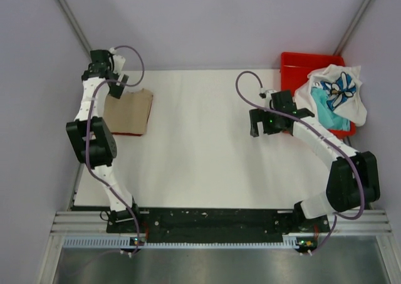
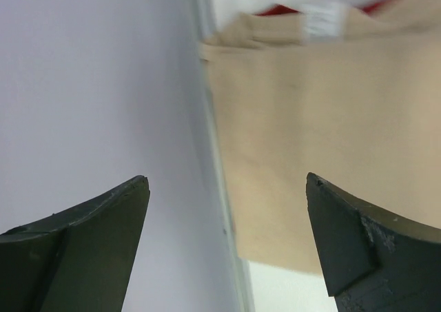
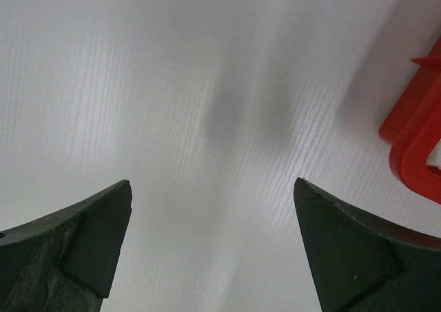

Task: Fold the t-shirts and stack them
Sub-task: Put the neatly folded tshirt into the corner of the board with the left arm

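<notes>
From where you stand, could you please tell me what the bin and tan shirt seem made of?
Bin: probably hard plastic, red, smooth and slightly glossy; its rim keeps a moulded rounded shape. Tan shirt: soft matte cloth; it lies folded flat with limp edges.

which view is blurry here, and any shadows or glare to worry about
Left wrist view: the plain tan cloth t-shirt and its small white label are smeared. Right wrist view: two faint grey shadows fall on the white table beyond the open jaws; the red plastic bin rim is soft. Top external view: even light, sharp, no glare.
</notes>
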`<state>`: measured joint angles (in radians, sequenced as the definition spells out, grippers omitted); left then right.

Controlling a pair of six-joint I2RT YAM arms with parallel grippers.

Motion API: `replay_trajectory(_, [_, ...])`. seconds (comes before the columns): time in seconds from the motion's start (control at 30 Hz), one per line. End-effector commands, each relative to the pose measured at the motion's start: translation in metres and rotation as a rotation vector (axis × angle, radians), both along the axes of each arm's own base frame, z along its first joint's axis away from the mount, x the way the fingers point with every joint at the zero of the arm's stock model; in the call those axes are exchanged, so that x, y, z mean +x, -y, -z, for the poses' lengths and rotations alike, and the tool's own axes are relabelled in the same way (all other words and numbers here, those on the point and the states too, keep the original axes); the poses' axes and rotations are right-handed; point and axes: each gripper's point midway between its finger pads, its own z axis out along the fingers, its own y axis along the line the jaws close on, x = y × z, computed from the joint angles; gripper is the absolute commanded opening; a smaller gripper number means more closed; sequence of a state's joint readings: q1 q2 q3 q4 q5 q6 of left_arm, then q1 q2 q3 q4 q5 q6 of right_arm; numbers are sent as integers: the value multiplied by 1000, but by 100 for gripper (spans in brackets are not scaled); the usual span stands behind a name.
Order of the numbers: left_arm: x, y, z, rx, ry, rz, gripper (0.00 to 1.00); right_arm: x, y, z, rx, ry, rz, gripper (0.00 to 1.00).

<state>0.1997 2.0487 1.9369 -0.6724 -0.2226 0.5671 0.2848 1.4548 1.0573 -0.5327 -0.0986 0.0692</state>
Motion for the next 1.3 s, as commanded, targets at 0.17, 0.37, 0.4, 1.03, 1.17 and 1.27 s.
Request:
replay_trajectory(0.17, [-84, 160, -22, -246, 45, 397, 99, -3, 7, -27, 14, 102, 18, 99])
replay_trajectory(0.37, [-135, 222, 2, -419, 169, 611, 99, -9, 5, -35, 54, 156, 21, 99])
replay_trajectory(0.4, [-142, 224, 9, -423, 185, 622, 99, -11, 5, -36, 68, 172, 23, 99])
replay_trajectory(1.03, [-209, 223, 94, -511, 421, 523, 99, -52, 35, -17, 163, 456, 203, 99])
replay_trajectory(1.17, [-209, 223, 92, -522, 426, 504, 99, -55, 41, -16, 159, 481, 228, 99])
replay_trajectory(1.27, [-208, 222, 91, -520, 427, 496, 99, -56, 42, -17, 158, 490, 230, 99])
